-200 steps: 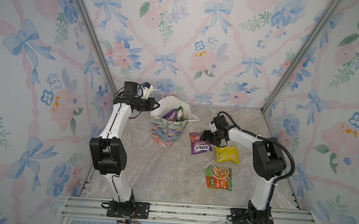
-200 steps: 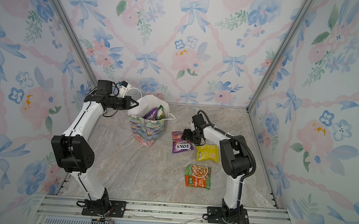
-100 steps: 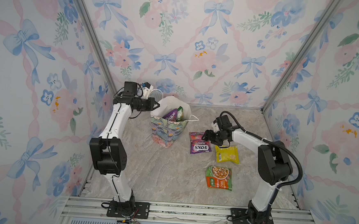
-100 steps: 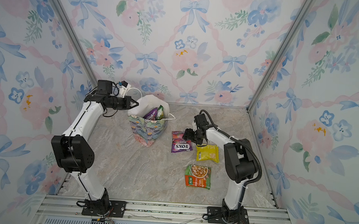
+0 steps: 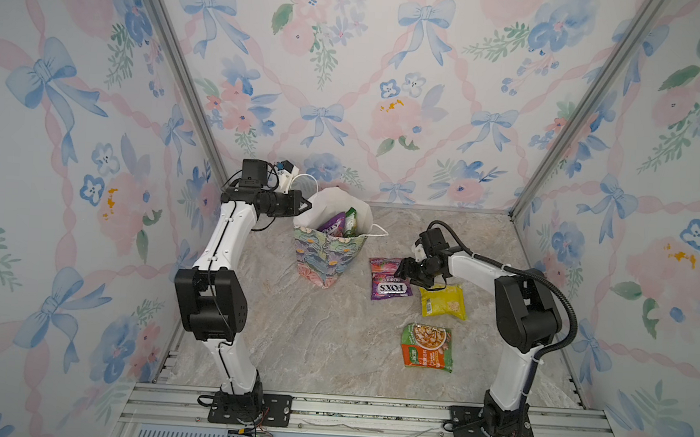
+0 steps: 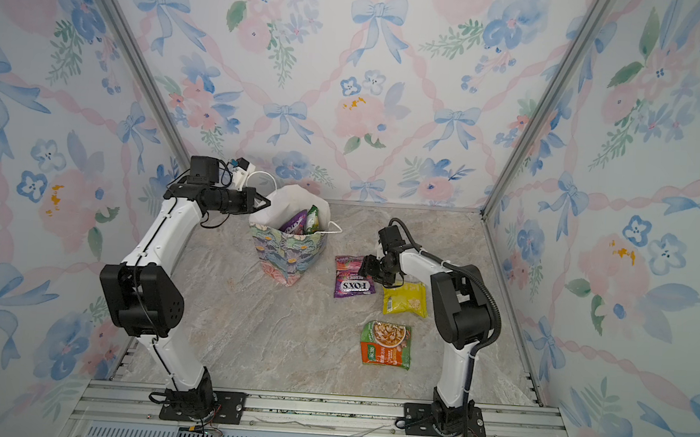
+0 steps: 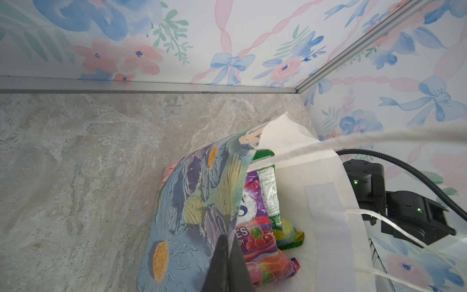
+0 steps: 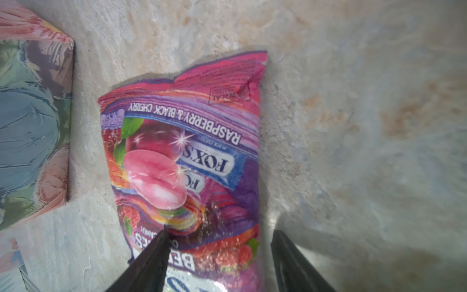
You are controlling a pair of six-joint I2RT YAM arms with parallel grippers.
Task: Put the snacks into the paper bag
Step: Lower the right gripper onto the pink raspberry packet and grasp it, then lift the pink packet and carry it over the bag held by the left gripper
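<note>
The left gripper (image 7: pixel 226 252) is pinched tight on the rim of the paper bag (image 5: pixel 325 259); just beyond its tips a purple packet (image 7: pixel 255 227) and a green packet (image 7: pixel 267 182) sit inside. The right gripper (image 8: pixel 219 229) stands parted over the purple FOX'S packet (image 8: pixel 192 156): one fingertip (image 8: pixel 161 235) seems to touch its face, the other is just off its edge, over the table (image 8: pixel 353 126). The yellow pouch (image 5: pixel 443 301) lies just to the right of these jaws, the orange-green pouch (image 5: pixel 427 347) nearer the arm bases.

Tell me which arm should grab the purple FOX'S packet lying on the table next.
Right. The right gripper hangs open astride one edge of the purple FOX'S packet, while the left gripper is shut on the paper bag rim, away from it.
</note>
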